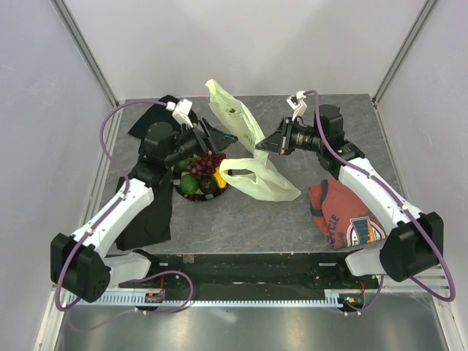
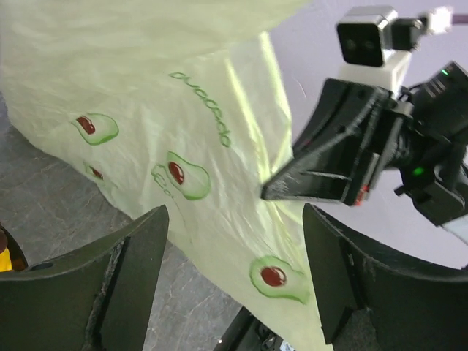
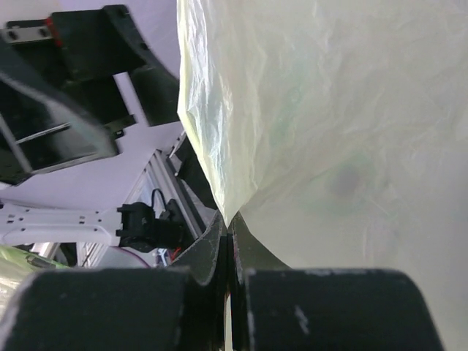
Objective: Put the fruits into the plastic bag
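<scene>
The pale green plastic bag (image 1: 248, 150) with avocado prints hangs lifted over the middle of the table, its lower part clear of the top. My right gripper (image 1: 262, 145) is shut on the bag's edge; in the right wrist view the bag (image 3: 322, 117) rises from the closed fingertips (image 3: 228, 223). My left gripper (image 1: 221, 136) is open and empty, just left of the bag (image 2: 183, 139), with the right gripper (image 2: 322, 172) facing it. The fruits sit on the dark plate (image 1: 191, 195): purple grapes (image 1: 207, 162), a green one (image 1: 190, 183), a dark brown one (image 1: 208, 186), a yellow lemon (image 1: 221, 179).
A black cloth (image 1: 150, 208) lies under and beside my left arm, another part at the far left (image 1: 150, 117). A red printed shirt (image 1: 344, 216) lies at the right near my right arm. White walls enclose the table.
</scene>
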Robot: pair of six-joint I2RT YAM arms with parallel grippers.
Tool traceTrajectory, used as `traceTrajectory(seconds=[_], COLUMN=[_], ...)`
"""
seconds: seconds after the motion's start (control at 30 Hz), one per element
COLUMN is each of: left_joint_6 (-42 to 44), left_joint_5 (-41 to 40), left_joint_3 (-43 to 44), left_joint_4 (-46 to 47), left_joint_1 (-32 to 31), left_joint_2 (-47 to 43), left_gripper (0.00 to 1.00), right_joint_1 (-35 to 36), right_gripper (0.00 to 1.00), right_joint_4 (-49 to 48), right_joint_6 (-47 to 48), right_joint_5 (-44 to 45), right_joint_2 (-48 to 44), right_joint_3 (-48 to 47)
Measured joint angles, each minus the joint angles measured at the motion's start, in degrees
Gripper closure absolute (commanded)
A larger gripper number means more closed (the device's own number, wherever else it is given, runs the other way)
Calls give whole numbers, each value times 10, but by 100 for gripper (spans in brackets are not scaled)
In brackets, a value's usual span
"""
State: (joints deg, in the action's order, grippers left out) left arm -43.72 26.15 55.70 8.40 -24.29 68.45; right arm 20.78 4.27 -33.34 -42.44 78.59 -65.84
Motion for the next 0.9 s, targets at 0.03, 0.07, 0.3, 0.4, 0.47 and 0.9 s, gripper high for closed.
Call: traceTrajectory(seconds=[0.03,0.07,0.3,0.4,0.47,0.9], left_joint_6=[-5,-11,-51,-66,-74,-108], left_joint_5=[-5,-8,-28,-31,-31,-31], left_joint_3=[-2,-3,-3,-3,-3,-3], left_joint_4=[4,10,80,100,110,179], left_joint_1=[-1,-2,-18,-27,-32,-39], left_joint_2=[5,12,65,86,93,131], left_gripper=[21,21,22,24,26,30], right_joint_1=[0,0,0,0,0,0], right_gripper=[100,100,100,100,100,100], right_joint_4=[-4,-5,-9,-10,-10,-7], right_joint_6=[-5,-9,-25,-28,-29,-27], right_joint_5=[-6,-11,-36,-41,-41,-47], right_joint_2=[-2,-3,-18,-22,-22,-22], right_joint_3=[2,3,12,16,17,24])
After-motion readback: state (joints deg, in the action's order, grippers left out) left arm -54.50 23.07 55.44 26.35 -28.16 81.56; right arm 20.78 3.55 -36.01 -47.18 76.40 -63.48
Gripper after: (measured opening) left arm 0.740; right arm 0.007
